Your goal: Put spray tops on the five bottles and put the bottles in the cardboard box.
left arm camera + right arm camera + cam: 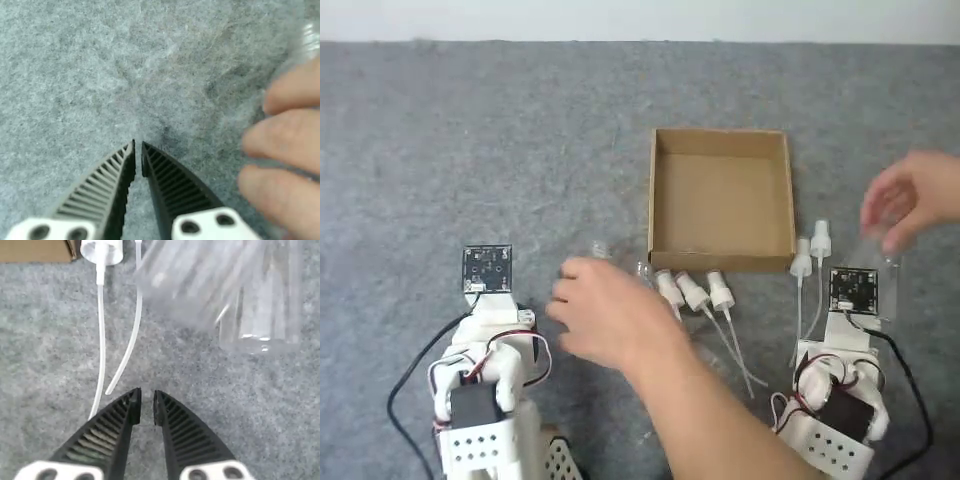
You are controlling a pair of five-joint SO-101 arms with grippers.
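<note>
The open cardboard box (720, 195) sits mid-table. Three white spray tops (692, 292) lie at its front edge, and two more spray tops (810, 250) lie by its front right corner. A person's hand (610, 310) covers clear bottles (600, 250) left of the box. Another hand (910, 200) holds a clear bottle (885, 265) at the right. My left gripper (138, 147) is shut over bare carpet, with the person's fingers (285, 145) close beside it. My right gripper (146, 395) is slightly open, just short of two dip tubes (127, 340), a spray top (101, 250) and clear bottles (270, 305).
The grey carpet (470, 140) covers the table. The left arm (485, 370) and right arm (840, 400) sit at the near edge. The person's forearm (720, 420) crosses between them. Open carpet lies behind and left of the box.
</note>
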